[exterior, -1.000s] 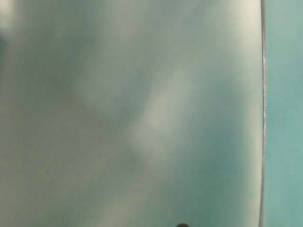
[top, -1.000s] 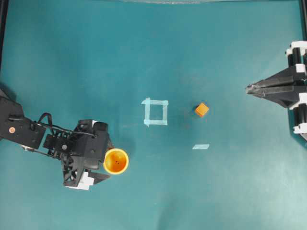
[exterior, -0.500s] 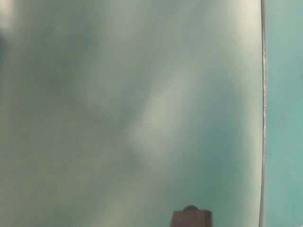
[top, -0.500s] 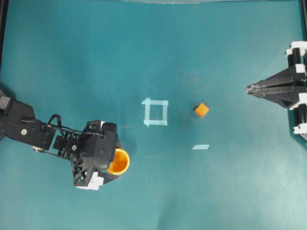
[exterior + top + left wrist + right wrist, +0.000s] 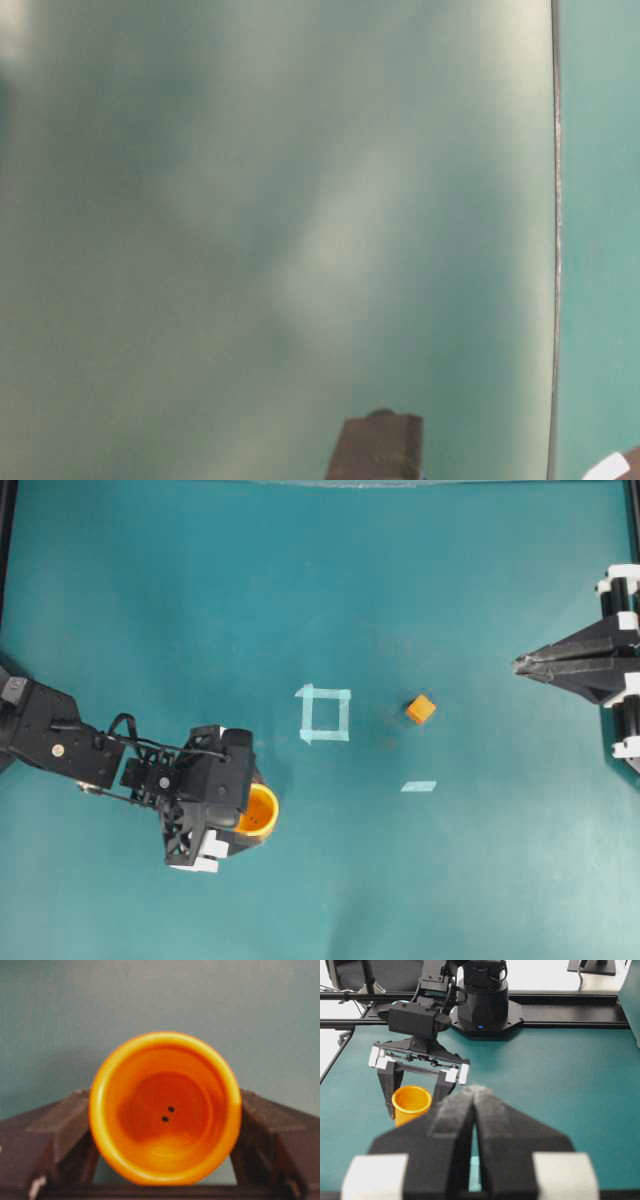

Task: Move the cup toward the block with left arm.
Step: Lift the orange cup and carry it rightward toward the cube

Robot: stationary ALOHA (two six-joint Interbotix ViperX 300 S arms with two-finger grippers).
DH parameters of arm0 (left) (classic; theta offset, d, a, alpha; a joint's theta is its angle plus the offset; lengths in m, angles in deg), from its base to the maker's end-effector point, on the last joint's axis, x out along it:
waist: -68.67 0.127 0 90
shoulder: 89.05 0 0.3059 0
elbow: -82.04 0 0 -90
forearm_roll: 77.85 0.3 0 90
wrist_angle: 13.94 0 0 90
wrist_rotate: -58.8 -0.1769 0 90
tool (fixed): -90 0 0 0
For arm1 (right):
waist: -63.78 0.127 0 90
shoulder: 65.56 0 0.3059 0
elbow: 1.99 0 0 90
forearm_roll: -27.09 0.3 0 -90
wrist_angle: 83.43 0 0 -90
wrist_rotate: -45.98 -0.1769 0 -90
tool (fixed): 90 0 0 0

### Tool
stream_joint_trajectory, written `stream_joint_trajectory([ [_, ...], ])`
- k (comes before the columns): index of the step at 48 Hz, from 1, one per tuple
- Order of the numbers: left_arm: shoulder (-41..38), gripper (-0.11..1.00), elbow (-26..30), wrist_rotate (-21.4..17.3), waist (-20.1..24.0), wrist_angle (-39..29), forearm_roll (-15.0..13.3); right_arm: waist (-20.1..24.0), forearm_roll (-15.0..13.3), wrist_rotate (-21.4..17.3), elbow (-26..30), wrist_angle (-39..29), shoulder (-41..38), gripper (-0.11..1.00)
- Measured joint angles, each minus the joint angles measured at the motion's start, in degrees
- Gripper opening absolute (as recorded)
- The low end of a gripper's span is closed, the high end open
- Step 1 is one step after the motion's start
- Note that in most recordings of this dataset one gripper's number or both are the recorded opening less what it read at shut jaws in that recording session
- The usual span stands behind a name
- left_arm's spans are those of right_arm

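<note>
Cup (image 5: 165, 1110) bears two dark dots, no lettering.

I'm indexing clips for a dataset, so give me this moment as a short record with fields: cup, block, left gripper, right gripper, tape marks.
cup: the cup upright on the table, between the left gripper's fingers
block: the block well apart from the cup, right of the tape square
left gripper: the left gripper straddles the cup; grip unclear
right gripper: the right gripper shut, empty, at the table's right side
tape marks: the tape strip below the block
</note>
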Motion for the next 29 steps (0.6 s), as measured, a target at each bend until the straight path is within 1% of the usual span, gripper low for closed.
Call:
stream_joint_trajectory([
  [8, 0.0, 0.69, 3.7, 0.0, 1.1, -4.3, 0.0, 0.0, 0.0, 0.0, 0.1, -0.1, 0.0, 0.0],
  [19, -0.1, 0.69, 10.5, -0.1, 5.9, -12.0, 0.0, 0.0, 0.0, 0.0, 0.5, -0.1, 0.0, 0.0],
  [29, -2.2, 0.69, 16.1, -0.4, 10.5, -13.9, 0.4, 0.0, 0.0, 0.0, 1.0, -0.5, 0.0, 0.0],
])
